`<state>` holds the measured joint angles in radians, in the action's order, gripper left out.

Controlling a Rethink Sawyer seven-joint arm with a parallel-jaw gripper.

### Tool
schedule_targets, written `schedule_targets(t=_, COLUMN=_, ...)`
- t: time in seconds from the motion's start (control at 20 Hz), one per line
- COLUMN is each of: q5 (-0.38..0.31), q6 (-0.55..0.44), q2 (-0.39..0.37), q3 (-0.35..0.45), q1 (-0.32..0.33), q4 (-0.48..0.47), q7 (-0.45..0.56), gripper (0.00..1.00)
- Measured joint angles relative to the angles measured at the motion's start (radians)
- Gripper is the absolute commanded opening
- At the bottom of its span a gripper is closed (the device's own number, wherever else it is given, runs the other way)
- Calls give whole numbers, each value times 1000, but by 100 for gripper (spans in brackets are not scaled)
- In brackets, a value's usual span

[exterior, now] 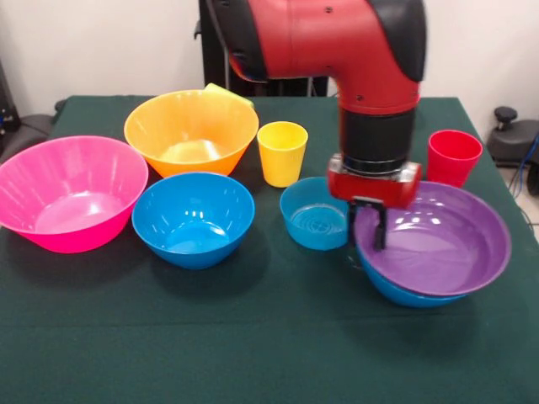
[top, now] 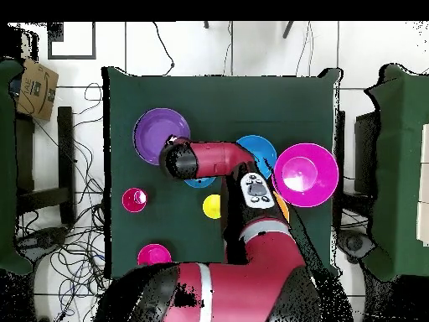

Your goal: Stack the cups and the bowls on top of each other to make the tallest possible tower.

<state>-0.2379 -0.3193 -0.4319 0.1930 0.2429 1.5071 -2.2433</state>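
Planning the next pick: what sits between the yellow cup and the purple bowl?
In the front view, the small blue bowl sits between the yellow cup and the purple bowl, with the gripper hanging at the purple bowl's left rim.

Dark green cloth surface (exterior: 253, 353), white wall (exterior: 101, 42) behind, white tiled floor (top: 209, 46), loose cables (top: 67, 251), cardboard box (top: 35, 85) at left.

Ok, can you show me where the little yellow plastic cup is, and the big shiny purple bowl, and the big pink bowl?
Small yellow plastic cup (exterior: 281, 156): front view, on its outer side wall.
Glossy purple plastic bowl (exterior: 455, 240): front view, on its bare inner floor.
Large pink plastic bowl (exterior: 72, 189): front view, on its inner wall.
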Motion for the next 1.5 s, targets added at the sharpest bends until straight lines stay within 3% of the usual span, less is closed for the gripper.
schedule_targets(t=0.4, q5=-51, q6=-7, q2=-7, q3=3, q1=67, q4=-2, q7=0, gripper=0)
schedule_targets(t=1.05, q5=-111, q6=-8, q2=-16, q3=11, q1=71, q4=-2, q7=0, gripper=0)
schedule_targets(t=1.1, q5=-117, q6=-8, q2=-16, q3=11, q1=71, q4=-2, q7=0, gripper=100)
schedule_targets(t=1.5, q5=-159, q6=-8, q2=-14, q3=12, q1=71, q4=-2, q7=0, gripper=100)
